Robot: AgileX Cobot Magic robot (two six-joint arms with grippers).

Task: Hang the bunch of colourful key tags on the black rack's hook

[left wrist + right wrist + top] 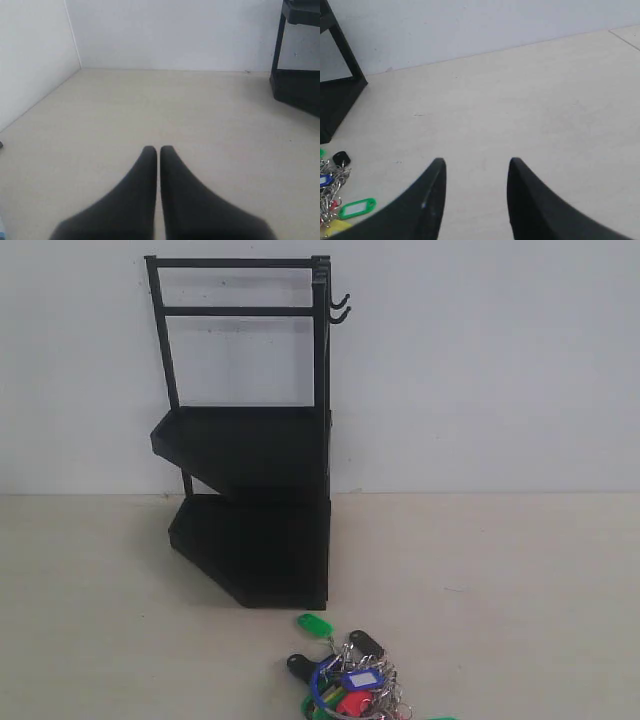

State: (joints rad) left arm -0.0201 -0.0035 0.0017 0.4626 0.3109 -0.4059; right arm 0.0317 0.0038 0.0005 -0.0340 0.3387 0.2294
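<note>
Loose key bunch (350,680), just in front of the rack (250,450).
Empty left gripper (158,148) clenched; right gripper (476,162) spread apart.

black rack (255,500); key tag bunch (350,680) green, blue, red, black; beige table (500,590); white wall (480,360).

The black rack (250,540) stands against the back wall (480,360); its side hooks (340,307) jut out clear on the right. Open table (520,590) lies either side of the colourful key tag bunch (350,685) just before it.
</note>
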